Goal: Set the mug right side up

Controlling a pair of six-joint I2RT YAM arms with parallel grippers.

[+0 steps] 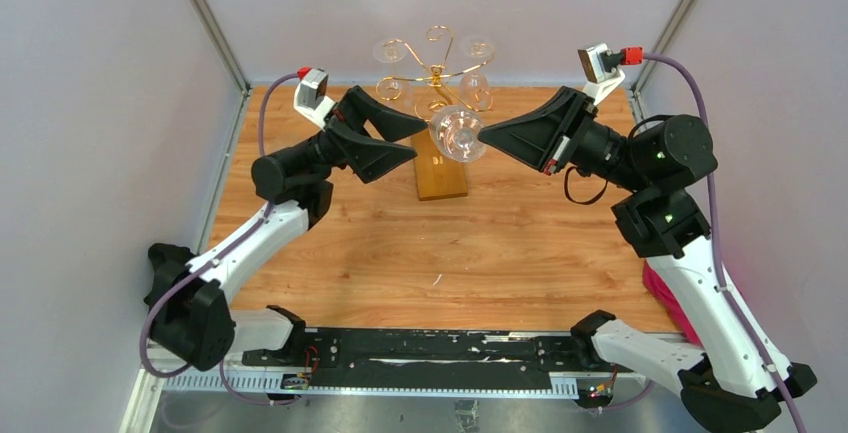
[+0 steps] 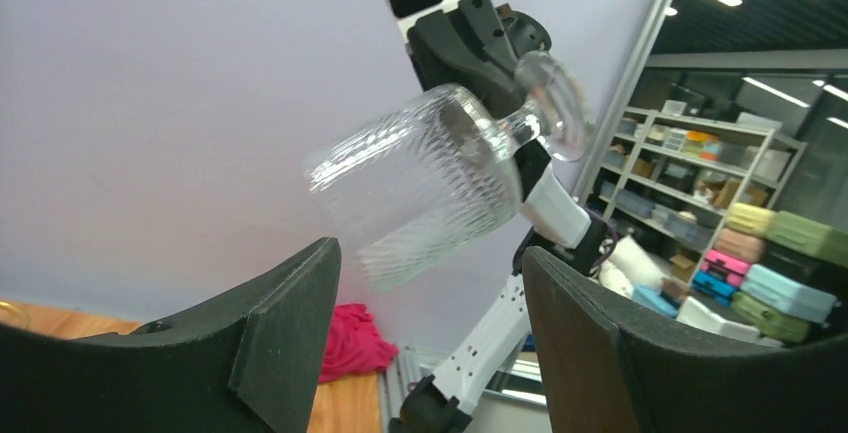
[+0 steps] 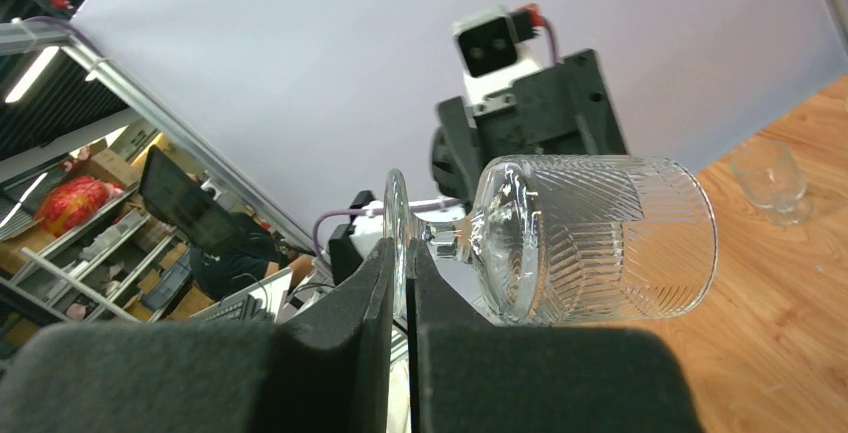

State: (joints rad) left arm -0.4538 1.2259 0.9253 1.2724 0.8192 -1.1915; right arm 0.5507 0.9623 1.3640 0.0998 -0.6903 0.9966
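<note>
In the upper middle of the overhead view, the mug (image 1: 458, 135) hung in the air above the wooden table (image 1: 450, 243), lying on its side between the two arms. It was really a clear stemmed glass: a wide, cylinder-like bowl, a short stem and a flat round foot. The bowl's wall was cut with fine slanting ribs that caught the light. The foot and stem were smooth.

The right gripper (image 3: 400, 253) was clenched on the thin foot, its black, matte, wedge-shaped fingers pinching the disc edge-on at the lower left of the right wrist view. From there the bowl stretched toward the right of the frame.

The left gripper (image 2: 430, 253) stood spread wide, grasping nothing. In its own view its two dark fingers (image 2: 290, 313) sat at the bottom of the frame, and the mug's open mouth slanted down toward the gap between them without touching either.

Behind the mug, at the top centre of the overhead view, stood a gold wire rack (image 1: 435, 73) with looping arms carrying more clear glasses, fixed on an oblong wooden base (image 1: 441, 175). A crumpled red cloth (image 1: 665, 293) lay at the table's right edge.
</note>
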